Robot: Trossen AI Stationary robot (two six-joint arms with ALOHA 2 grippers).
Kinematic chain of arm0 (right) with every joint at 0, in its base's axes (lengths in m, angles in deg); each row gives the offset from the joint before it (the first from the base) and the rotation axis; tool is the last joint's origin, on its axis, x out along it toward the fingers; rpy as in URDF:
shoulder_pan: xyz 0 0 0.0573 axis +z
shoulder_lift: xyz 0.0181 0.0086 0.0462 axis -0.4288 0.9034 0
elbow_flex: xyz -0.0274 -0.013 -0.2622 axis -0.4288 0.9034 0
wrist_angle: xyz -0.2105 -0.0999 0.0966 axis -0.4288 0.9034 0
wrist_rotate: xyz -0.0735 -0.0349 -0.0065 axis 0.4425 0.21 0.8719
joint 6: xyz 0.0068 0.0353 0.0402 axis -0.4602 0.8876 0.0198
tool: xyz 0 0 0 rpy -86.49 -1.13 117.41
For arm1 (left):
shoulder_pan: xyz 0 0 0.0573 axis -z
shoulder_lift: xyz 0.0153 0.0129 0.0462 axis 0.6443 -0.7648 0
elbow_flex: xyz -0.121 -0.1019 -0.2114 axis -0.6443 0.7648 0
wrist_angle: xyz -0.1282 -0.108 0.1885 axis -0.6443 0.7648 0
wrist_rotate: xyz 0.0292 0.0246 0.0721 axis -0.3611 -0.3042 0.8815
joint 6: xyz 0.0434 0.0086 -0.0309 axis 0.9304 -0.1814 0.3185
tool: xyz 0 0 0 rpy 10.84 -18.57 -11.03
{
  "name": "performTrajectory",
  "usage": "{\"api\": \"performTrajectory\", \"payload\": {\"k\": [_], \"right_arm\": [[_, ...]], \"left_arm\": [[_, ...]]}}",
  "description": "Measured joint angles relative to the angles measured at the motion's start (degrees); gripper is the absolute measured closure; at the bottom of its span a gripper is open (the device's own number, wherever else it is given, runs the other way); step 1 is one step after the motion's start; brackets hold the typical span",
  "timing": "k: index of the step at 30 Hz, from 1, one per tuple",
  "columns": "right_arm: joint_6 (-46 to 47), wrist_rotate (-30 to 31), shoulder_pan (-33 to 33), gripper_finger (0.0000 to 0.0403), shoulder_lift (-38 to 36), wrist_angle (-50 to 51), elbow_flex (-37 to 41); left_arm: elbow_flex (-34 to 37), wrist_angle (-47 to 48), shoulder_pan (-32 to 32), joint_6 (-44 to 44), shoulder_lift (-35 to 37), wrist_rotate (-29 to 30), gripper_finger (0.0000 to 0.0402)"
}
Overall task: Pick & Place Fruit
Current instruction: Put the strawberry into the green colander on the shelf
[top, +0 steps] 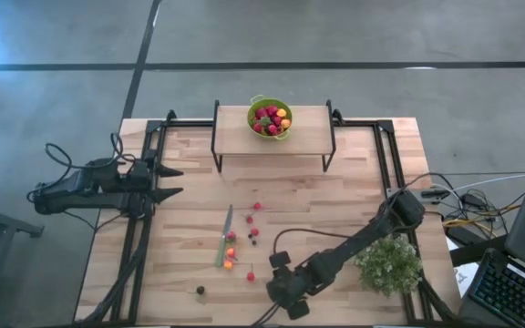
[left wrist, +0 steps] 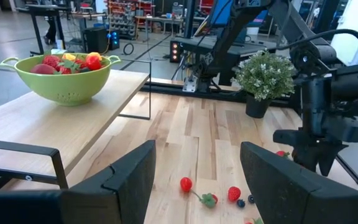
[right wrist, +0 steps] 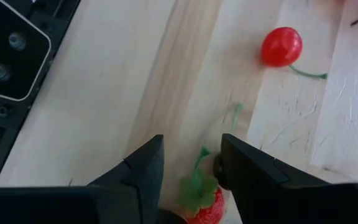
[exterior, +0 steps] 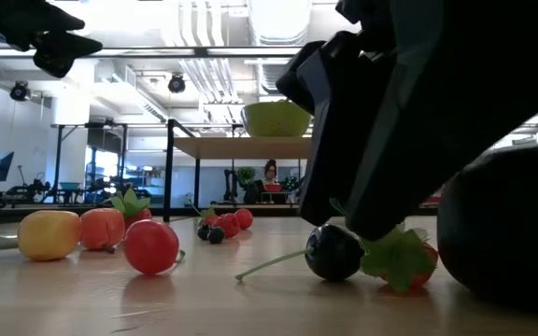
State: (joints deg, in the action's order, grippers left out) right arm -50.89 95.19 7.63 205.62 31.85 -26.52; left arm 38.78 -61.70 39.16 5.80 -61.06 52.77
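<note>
Small fruit lies loose on the wooden table: red berries, orange pieces and one dark piece by itself. My right gripper is low over the near part of the table and open. Its fingers stand on either side of a red strawberry with green leaves, and a dark round berry lies beside one fingertip. A red cherry lies just ahead. My left gripper waits open at the table's left edge. A green colander holding fruit stands on a raised shelf. My right gripper comes down on the strawberry slanting from above and from the table's right. The strawberry rests on the table between the open fingers. I cannot tell whether a finger touches it or the dark berry beside it.
The black-legged wooden shelf stands at the table's far edge. A green-handled knife lies among the loose fruit. A bushy potted plant stands at the right, close to my right arm. Black rails run along both sides of the table.
</note>
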Motion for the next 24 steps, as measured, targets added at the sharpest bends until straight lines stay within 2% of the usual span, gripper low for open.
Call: {"api": "performTrajectory", "payload": {"k": [7,16,24], "right_arm": [[0.0,0.1,0.0,0.0302,0.1,0.0,0.0],[-0.2,0.1,-0.1,0.0387,0.1,0.2,0.0],[0.1,-0.1,-0.4,0.0394,-3.0,3.8,-2.0]], "left_arm": [[0.0,0.0,0.0,0.0,0.0,0.0,0.0161],[0.0,0.0,0.0,0.0,0.0,0.0,0.0161],[0.0,0.0,0.0,0.0,0.0,0.0,0.0161]]}}
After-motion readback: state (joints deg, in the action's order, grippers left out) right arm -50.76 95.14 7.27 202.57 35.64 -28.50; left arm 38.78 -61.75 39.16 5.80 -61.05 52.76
